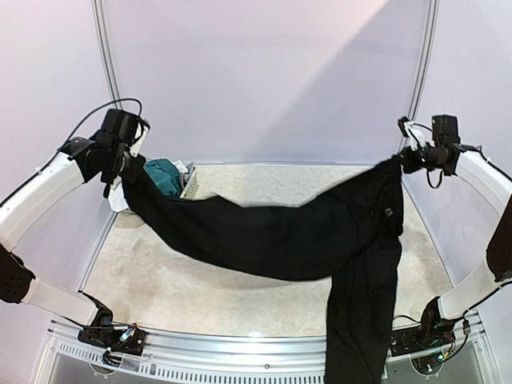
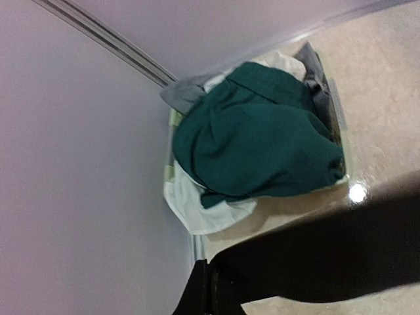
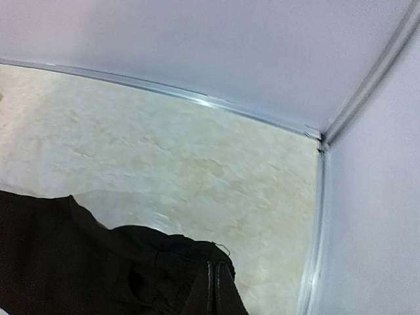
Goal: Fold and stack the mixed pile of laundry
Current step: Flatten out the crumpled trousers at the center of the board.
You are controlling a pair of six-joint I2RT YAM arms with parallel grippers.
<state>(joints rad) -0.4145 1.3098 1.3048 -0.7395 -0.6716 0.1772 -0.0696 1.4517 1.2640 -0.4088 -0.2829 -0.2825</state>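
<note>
Currently we hold the trousers (image 1: 280, 232) aloft across the table (image 1: 200, 288), left gripper (image 1: 128, 166) and right gripper (image 1: 402, 158) each clamped on an end. We judge the fabric soft, light and limp: the span sags and one leg hangs past the near edge. Grips belong at waistband corners and hems. Shorts (image 2: 256, 138) and cloth (image 2: 203, 210) lie heaped at the far left corner

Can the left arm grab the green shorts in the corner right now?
Probably not yet: the left gripper is shut on the black trousers, stretched across to the right gripper. The green shorts lie close by, uncovered, so reach seems fine.
</note>
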